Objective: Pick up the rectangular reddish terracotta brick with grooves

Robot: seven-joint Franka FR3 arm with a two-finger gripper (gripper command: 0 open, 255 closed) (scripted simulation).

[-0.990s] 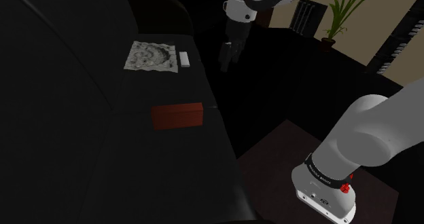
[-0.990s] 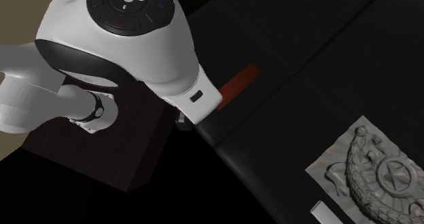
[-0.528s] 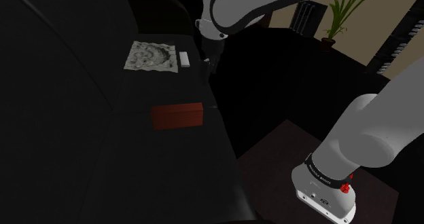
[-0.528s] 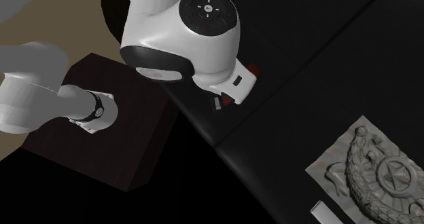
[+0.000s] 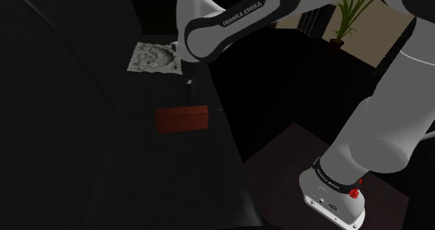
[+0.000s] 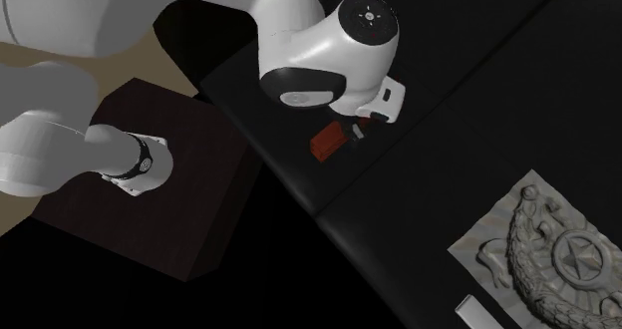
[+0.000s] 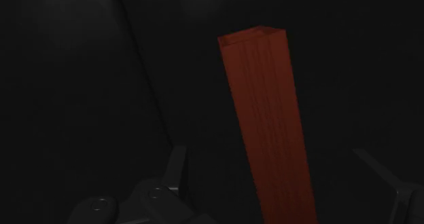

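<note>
The reddish brick lies flat on a black cushioned surface, near its edge. In the wrist view the brick is a long red bar with fine lengthwise grooves. It runs between my two black fingers, which stand well apart without touching it. My gripper is open. From the shoulder view the gripper hangs just above the brick's far right end. In the second exterior view the white hand covers part of the brick, with the gripper right over it.
A grey relief plaque lies farther back on the black surface, with a small white bar beside it. The dark brown stand sits to the right of the surface's edge. A potted plant stands at the back.
The arm has swung toward the shoulder view's left and come down from beyond the surface's edge, so the hand now hangs over the brick. The brick has not moved.
</note>
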